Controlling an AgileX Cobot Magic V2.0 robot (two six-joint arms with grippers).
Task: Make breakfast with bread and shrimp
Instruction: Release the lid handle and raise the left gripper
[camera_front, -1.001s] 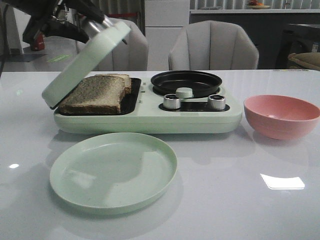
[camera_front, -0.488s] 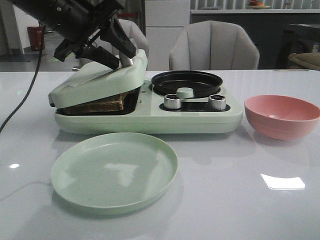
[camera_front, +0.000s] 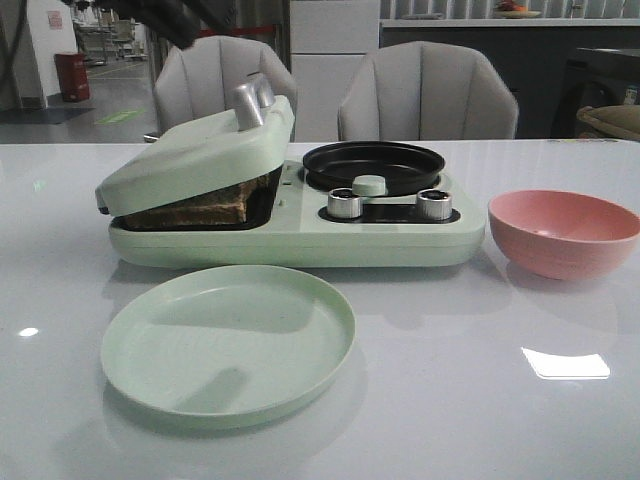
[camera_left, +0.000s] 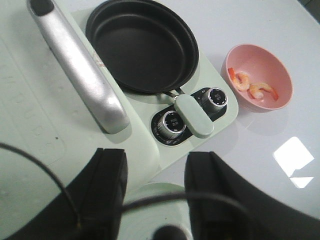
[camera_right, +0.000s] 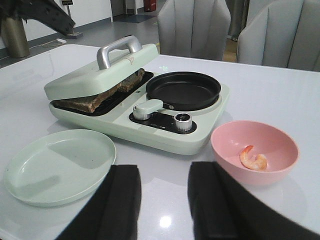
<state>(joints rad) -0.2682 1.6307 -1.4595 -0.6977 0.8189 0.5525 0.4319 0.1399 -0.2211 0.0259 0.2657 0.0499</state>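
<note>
Bread (camera_front: 205, 208) lying in the left bay of the pale green breakfast maker (camera_front: 300, 240), at centre left of the front view, pressed under the hinged lid (camera_front: 190, 160), which rests tilted on the slices with its silver handle (camera_front: 252, 100) up. Black round pan (camera_front: 373, 163) at the frame's centre, 2 silver knobs (camera_front: 343, 204) just below it. Pink bowl (camera_right: 255, 150) at the lower right of the right wrist view, shrimp (camera_right: 252, 158) curled inside. Green plate (camera_front: 228, 342) at lower left of the front view, bare. Left gripper (camera_left: 155, 195) part open, grasping nothing, above the lid's edge. Right gripper (camera_right: 165, 200) part open too, grasping nothing, over the white table (camera_front: 480, 400).
</note>
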